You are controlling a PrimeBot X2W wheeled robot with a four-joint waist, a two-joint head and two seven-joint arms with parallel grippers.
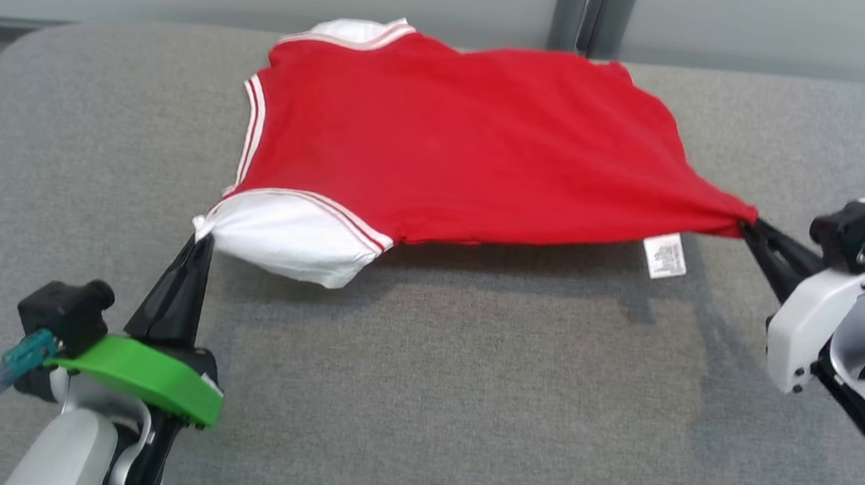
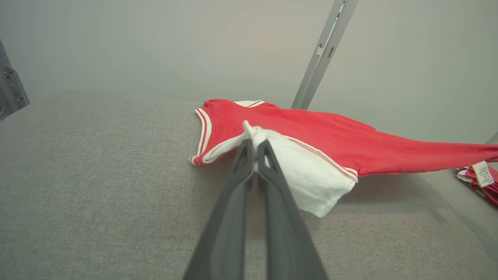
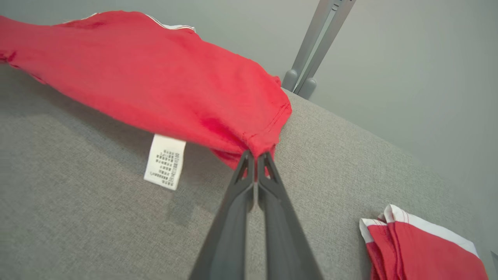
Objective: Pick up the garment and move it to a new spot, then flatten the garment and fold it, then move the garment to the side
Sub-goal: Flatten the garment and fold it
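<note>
Down at the near left, the left gripper (image 1: 199,240) has its fingers pinched tight on the tip of a white sleeve (image 1: 296,240) — the cloth is bunched right at the fingertips. Over on the right, the right gripper (image 1: 748,226) is clamped on a gathered corner of the red hem (image 3: 260,146). Between them the shirt (image 1: 451,140) hangs stretched. Its near edge is lifted off the grey table (image 1: 463,406), with a white label (image 1: 665,256) dangling below. Its neckline is at the left end, and the far sleeve (image 1: 358,30) reaches the table's back edge. A folded shirt (image 3: 424,249) sits at the right edge, and a grey post (image 1: 592,10) stands beyond.
</note>
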